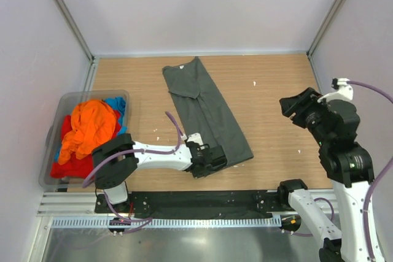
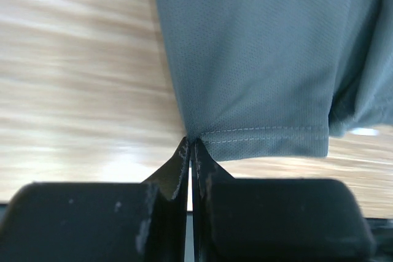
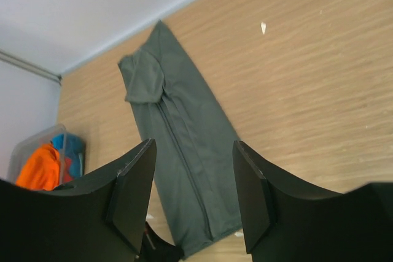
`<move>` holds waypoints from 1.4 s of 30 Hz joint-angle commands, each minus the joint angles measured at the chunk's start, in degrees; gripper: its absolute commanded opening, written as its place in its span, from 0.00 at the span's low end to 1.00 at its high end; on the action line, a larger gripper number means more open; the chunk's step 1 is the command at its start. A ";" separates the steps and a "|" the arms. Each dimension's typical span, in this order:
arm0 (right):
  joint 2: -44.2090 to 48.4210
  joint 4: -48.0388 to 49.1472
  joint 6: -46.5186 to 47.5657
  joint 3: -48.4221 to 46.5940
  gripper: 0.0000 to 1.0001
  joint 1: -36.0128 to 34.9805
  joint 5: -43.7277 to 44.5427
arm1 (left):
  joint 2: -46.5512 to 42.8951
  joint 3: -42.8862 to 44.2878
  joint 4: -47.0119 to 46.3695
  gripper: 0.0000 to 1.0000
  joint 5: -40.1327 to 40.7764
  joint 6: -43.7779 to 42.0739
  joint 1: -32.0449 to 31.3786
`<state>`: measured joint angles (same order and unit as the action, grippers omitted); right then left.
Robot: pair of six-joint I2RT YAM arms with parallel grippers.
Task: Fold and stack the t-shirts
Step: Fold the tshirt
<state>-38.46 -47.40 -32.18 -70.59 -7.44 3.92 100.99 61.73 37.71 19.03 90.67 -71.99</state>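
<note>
Grey-green t-shirt (image 1: 206, 111) lies flat on the wooden counter (image 1: 276, 90). We note it is folded lengthwise into a long narrow strip, with one sleeve turned over on top at the collar end. The strip runs aslant, its hem end toward the arm bases.

Left tool (image 1: 212, 157) sits low at the shirt's hem end, at the hem corner on the left-arm side. In the left wrist view its jaws are pressed together and the stitched hem corner runs into the tips, so we read it as clamped on that corner.

Right tool (image 1: 299, 107) hangs above the counter, well apart from the shirt on its right-arm side. Its jaws stand wide with nothing between them, and the right wrist view looks down the whole strip.

Translucent bin (image 1: 61, 99) stands well apart from the shirt on its left-arm side. It holds the other t-shirts in a crumpled heap: the orange t-shirt (image 1: 92, 124) on top, the red t-shirt (image 1: 64, 167) beneath, and the blue t-shirt (image 1: 118, 105) at the side nearest the grey-green one.

A few white specks (image 1: 254, 83) dot the counter beside the shirt on its right-arm side.
</note>
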 commanded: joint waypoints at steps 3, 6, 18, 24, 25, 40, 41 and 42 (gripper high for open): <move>-3.28 2.66 0.72 7.82 0.57 -0.12 -9.19 | -5.18 -4.78 14.30 0.00 5.76 -2.34 -0.17; -4.51 4.24 1.07 14.06 0.55 -0.29 -14.98 | -6.07 -6.27 18.62 0.00 6.20 -2.87 -0.26; -8.03 12.67 -0.06 34.72 0.52 -1.87 -25.80 | -10.98 -11.11 21.61 0.11 3.74 -3.75 0.44; -11.99 15.58 -3.23 36.66 0.51 -11.26 -20.72 | -16.86 -9.27 25.74 0.36 2.33 -4.01 0.88; -12.60 16.19 -4.63 36.14 0.50 -13.28 -18.45 | -18.36 -8.66 26.44 0.38 2.68 -4.36 0.97; -31.57 28.31 -12.55 27.26 0.30 -36.75 -6.13 | -31.83 -15.06 1.14 0.54 -18.66 -33.97 38.14; -33.16 28.76 -12.81 26.73 0.30 -37.20 -5.69 | -29.82 -15.85 -0.08 0.54 -21.37 -35.20 39.89; -34.48 29.29 -13.42 26.21 0.30 -37.38 -5.68 | -28.93 -16.64 -3.32 0.53 -23.66 -35.39 40.69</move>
<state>-70.30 -23.18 -43.18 -41.17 -43.42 -5.06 69.34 47.00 41.45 2.70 61.78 -33.65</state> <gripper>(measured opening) 0.296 0.533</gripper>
